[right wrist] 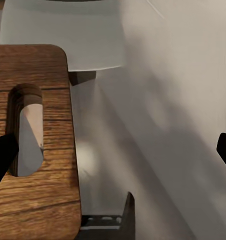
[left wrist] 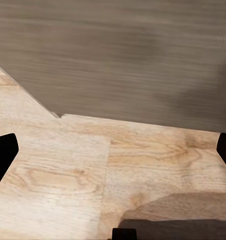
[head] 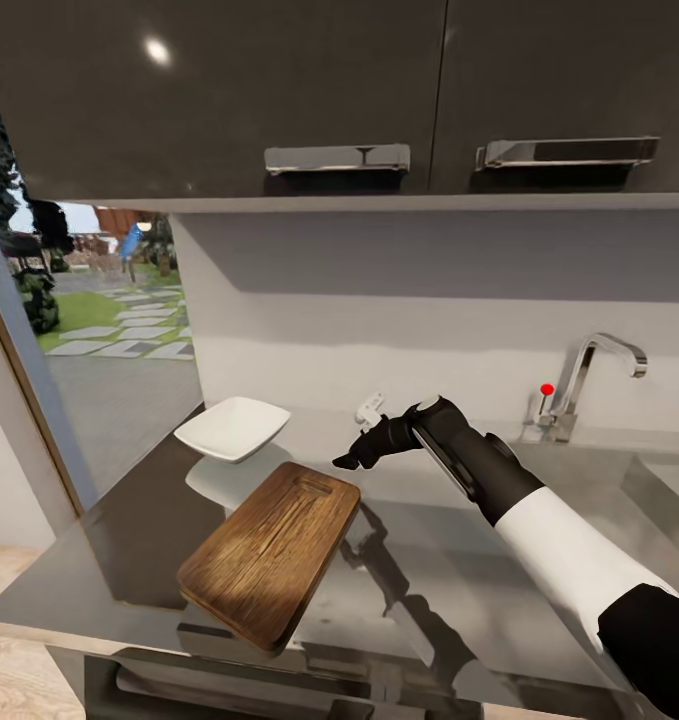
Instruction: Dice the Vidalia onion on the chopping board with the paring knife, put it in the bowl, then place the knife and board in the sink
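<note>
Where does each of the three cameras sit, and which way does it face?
Head view: on the head, looking down over the countertop; the right arm shows, with its gripper.
Left wrist view: by the left gripper, facing the wood floor; dark fingertips at the edges.
Right wrist view: facing the chopping board and bowl.
Head and right wrist views share both.

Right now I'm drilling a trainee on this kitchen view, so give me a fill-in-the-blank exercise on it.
1. The chopping board lies on the ___.
2. The white bowl stands between the board and the ___.
3. The tap has a knob coloured ___.
4. The right gripper hovers just off the board's ___ end.

Missing words: countertop; backsplash; red; handle-slot
</note>
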Motion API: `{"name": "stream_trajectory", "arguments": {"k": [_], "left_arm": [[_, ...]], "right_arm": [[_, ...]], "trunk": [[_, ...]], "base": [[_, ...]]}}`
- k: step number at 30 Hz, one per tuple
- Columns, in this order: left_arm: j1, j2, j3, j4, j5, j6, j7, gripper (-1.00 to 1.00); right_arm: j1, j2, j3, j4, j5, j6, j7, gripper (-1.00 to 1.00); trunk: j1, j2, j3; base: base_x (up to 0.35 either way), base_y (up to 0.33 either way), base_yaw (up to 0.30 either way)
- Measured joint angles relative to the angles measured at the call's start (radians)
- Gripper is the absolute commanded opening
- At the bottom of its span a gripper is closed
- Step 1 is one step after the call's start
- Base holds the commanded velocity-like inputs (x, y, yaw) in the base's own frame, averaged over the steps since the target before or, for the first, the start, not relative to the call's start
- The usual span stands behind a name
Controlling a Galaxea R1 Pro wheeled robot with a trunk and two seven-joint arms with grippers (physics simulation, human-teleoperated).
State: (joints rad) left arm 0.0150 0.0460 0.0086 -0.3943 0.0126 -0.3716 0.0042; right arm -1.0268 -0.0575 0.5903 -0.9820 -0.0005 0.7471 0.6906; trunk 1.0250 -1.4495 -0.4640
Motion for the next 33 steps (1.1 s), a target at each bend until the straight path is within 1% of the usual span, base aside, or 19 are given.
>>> {"name": "stream_trajectory", "arguments": {"k": [20, 33], "left_arm": [[0.000, 0.000, 0.000, 0.000, 0.000, 0.000, 0.000, 1.00], [0.000, 0.000, 0.000, 0.000, 0.000, 0.000, 0.000, 1.00]], "right_arm": [[0.000, 0.003, 0.000, 0.000, -0.001, 0.000, 0.000, 1.00], [0.000, 0.003, 0.000, 0.000, 0.000, 0.000, 0.000, 1.00]], "trunk": [[0.000, 0.000, -0.024], [0.000, 0.000, -0.039]], "base": [[0.001, 0.000, 0.000], [0.068, -0.053, 0.000]]}}
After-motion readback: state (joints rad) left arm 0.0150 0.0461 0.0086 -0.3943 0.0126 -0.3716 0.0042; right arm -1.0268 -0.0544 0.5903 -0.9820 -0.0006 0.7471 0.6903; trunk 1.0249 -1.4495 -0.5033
